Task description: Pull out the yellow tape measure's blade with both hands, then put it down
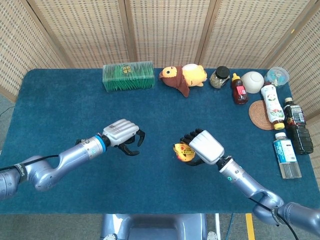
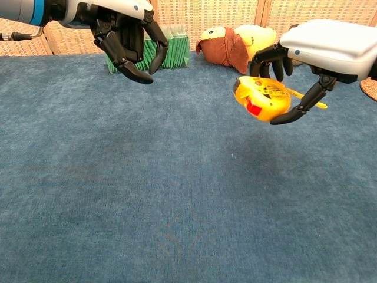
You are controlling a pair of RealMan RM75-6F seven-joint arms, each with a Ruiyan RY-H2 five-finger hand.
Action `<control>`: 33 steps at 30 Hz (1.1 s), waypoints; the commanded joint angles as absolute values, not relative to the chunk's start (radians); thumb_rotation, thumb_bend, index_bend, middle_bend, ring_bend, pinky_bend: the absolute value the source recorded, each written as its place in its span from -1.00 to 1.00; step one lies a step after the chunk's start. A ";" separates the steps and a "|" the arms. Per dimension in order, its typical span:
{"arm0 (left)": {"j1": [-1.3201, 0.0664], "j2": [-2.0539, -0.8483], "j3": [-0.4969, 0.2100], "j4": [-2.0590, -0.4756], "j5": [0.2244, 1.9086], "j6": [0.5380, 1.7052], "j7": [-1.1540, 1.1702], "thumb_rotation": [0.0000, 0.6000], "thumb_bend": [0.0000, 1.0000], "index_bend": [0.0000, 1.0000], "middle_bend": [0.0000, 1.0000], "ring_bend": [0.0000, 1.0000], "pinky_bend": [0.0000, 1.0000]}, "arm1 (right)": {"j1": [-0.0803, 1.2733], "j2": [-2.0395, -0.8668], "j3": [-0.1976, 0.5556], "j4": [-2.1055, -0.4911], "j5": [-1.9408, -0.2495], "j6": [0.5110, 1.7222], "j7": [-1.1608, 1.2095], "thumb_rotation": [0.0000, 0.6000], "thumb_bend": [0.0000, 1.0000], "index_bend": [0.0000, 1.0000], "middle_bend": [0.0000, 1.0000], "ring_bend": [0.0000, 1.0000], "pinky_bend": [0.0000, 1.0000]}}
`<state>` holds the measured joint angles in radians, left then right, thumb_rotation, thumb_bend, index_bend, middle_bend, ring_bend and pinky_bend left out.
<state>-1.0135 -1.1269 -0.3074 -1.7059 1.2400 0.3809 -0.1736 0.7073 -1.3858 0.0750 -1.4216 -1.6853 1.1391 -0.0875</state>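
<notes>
Gripping the tape (image 2: 261, 97) clear of the table, the right hand (image 2: 306, 65) aims its front leftward at the empty, loosely curled left hand (image 2: 126, 35).

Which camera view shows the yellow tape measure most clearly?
The chest view: the yellow tape measure shows side-on with its red button, held by the right hand. In the head view that hand covers part of it; most of the yellow body shows.

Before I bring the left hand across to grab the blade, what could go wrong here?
The right hand holds the yellow tape measure off the table by its fingertips, so a bump could knock it loose. The left hand is empty and apart; the blade tip isn't clearly visible, so it may miss.
</notes>
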 commanded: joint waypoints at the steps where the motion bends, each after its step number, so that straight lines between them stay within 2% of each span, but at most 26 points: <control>1: -1.023 -1.135 -0.306 -1.696 1.250 0.383 -0.191 0.73 -0.46 0.08 1.00 0.90 0.86 | 0.715 -1.392 0.076 -1.419 -1.693 1.140 -0.083 0.42 -0.59 -0.04 0.07 -0.01 -0.08; 12: -1.051 -1.158 -0.295 -1.669 1.273 0.377 -0.250 0.52 -0.46 0.07 1.00 0.90 0.86 | 0.748 -1.414 0.081 -1.415 -1.731 1.153 -0.064 0.43 -0.59 -0.04 0.07 -0.01 -0.08; 33: -1.078 -1.186 -0.269 -1.639 1.310 0.405 -0.328 0.54 -0.46 0.08 1.00 0.90 0.86 | 0.794 -1.462 0.088 -1.373 -1.749 1.164 -0.031 0.43 -0.59 -0.02 0.08 0.00 -0.07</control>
